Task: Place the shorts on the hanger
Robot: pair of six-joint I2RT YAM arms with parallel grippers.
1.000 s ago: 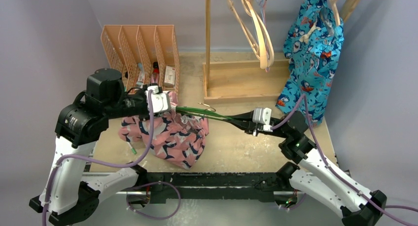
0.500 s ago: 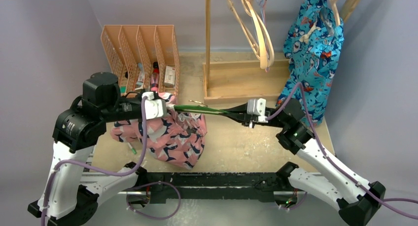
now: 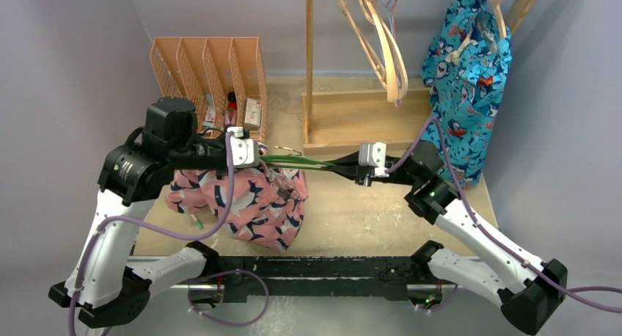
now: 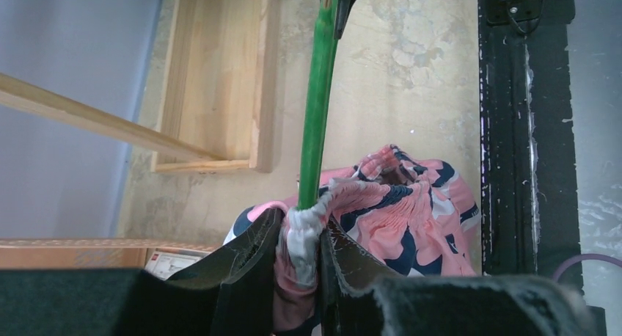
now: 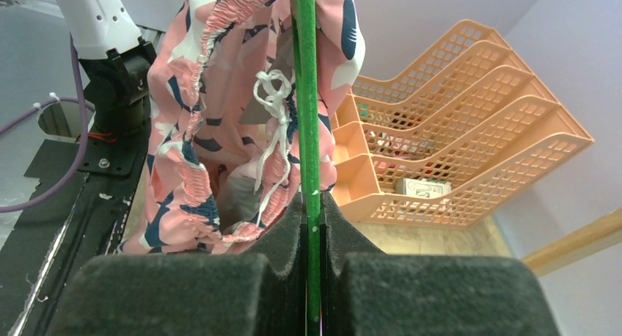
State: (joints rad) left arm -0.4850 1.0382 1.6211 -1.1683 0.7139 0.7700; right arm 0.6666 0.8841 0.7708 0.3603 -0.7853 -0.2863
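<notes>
The pink shark-print shorts (image 3: 249, 200) hang bunched from the green hanger (image 3: 297, 161), which is held level above the table between both arms. My left gripper (image 3: 253, 156) is shut on the shorts' elastic waistband (image 4: 304, 229) right where the hanger bar (image 4: 317, 116) enters it. My right gripper (image 3: 345, 171) is shut on the hanger's other end (image 5: 308, 130). In the right wrist view the shorts (image 5: 198, 116) hang open around the bar, white drawstring (image 5: 275, 123) dangling. The metal hook (image 3: 290, 151) pokes up mid-bar.
An orange file rack (image 3: 213, 75) stands at the back left, close behind the left gripper. A wooden stand (image 3: 359, 119) holds pale wooden hangers (image 3: 381, 42). A bright blue printed garment (image 3: 466, 79) hangs at the back right. A black rail (image 3: 315, 266) runs along the near table edge.
The left arm has shifted right with the waistband, after first drawing left. The right gripper has moved left and slightly back, carrying the hanger further into the shorts.
</notes>
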